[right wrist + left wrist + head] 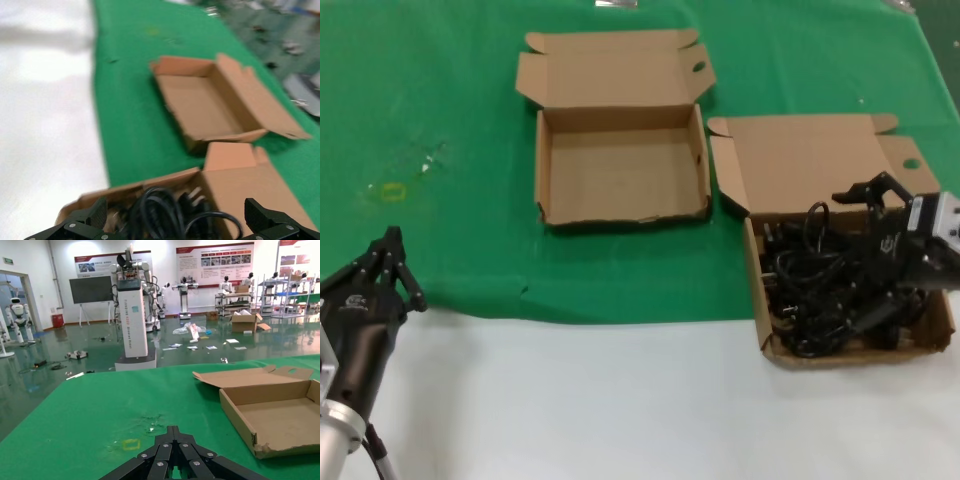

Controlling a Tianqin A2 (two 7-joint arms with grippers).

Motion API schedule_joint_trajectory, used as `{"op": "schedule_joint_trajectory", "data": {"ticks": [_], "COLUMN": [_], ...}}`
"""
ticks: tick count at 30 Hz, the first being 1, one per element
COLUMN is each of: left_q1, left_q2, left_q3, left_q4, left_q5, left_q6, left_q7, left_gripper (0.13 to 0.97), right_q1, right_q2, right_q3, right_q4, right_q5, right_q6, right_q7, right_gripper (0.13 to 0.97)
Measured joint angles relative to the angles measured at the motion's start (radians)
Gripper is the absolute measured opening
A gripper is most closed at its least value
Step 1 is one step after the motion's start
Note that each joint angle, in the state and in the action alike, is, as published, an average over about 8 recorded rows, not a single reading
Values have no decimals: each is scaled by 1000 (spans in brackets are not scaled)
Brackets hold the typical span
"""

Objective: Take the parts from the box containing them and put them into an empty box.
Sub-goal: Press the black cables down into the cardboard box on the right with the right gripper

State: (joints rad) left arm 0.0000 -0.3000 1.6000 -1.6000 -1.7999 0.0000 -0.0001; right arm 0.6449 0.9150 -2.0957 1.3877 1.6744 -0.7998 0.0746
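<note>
The parts (pixel 830 285), a tangle of black cables, all lay in the box containing them (pixel 772 345) at the near right of the worktop (pixel 620 400), while the empty box (pixel 620 205) farther left held nothing and the right hand (pixel 868 192) hung spread open over the tangle, grasping nothing, so I judged no transfer done yet. In the left wrist view the left hand (pixel 172 432) sat clenched and idle at the near left. The right wrist view showed its wide-apart fingers (pixel 92 212) flanking the cables.

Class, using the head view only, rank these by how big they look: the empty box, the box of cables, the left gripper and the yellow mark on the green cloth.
1. Empty box and box of cables: alike, so not ranked apart.
2. Left gripper: nearer the camera, so unsure.
3. Yellow mark: smallest.
</note>
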Motion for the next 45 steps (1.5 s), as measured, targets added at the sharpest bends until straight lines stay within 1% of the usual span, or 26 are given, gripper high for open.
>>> {"op": "schedule_joint_trajectory", "data": {"ticks": [7,10,14,20,26,35,44,45], "left_q1": [0,0,0,0,0,0,0,0], "left_q2": [0,0,0,0,0,0,0,0], "left_q3": [0,0,0,0,0,0,0,0], "left_q4": [0,0,0,0,0,0,0,0], "left_q5": [0,0,0,0,0,0,0,0], "left_q6": [0,0,0,0,0,0,0,0], "left_q7": [0,0,0,0,0,0,0,0], "left_gripper": [144,144,144,144,144,144,144,144], "right_q1": [136,185,244,310,334,347,357,358], "right_q2": [-35,-56,-86,-130,-156,-187,-210,-211], "right_q3": [-34,-47,-61,-73,-75,-68,-59,-58], "right_q4": [-116,-172,-247,-337,-372,-398,-423,-426], "right_q5": [-59,-92,-141,-206,-248,-279,-295,-296], "right_q6": [-226,-287,-335,-357,-355,-350,-344,-343], "right_q7": [-140,-199,-273,-372,-441,-493,-509,-511], "right_gripper": [966,966,966,966,965,964,908,892]}}
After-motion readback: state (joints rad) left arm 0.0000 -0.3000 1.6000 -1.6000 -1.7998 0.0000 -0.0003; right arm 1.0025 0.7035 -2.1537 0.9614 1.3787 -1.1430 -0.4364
